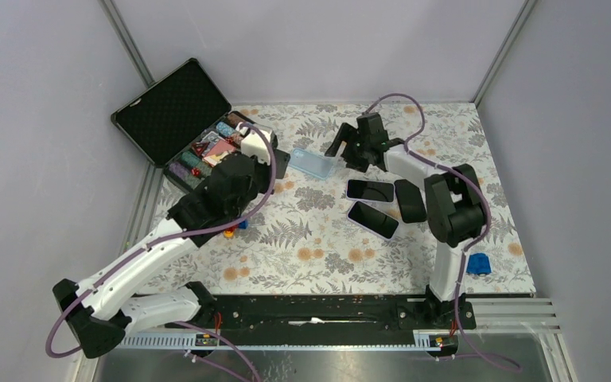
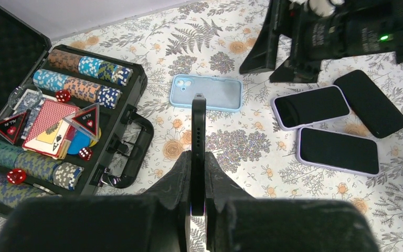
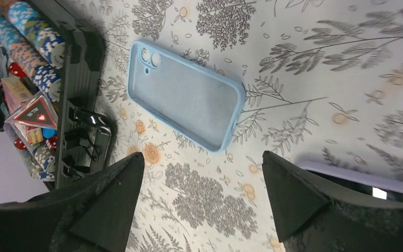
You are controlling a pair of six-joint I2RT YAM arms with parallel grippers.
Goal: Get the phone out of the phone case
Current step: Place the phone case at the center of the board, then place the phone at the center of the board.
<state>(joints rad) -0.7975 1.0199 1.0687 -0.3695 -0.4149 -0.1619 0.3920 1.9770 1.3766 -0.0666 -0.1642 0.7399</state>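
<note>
An empty light blue phone case [image 1: 314,164] lies open side up on the floral table; it also shows in the left wrist view [image 2: 210,93] and the right wrist view [image 3: 186,97]. My left gripper [image 2: 198,157] is shut on a black phone [image 2: 198,131], held edge-on above the table just left of the case. In the top view the left gripper [image 1: 274,163] is left of the case. My right gripper [image 3: 202,163] is open and empty, hovering just right of the case [image 1: 348,147].
Two phones in lilac cases [image 1: 370,190] [image 1: 372,220] and a bare black phone [image 1: 410,200] lie right of centre. An open black poker-chip case [image 1: 179,119] stands at the back left. A small blue object [image 1: 477,263] lies near the right arm's base.
</note>
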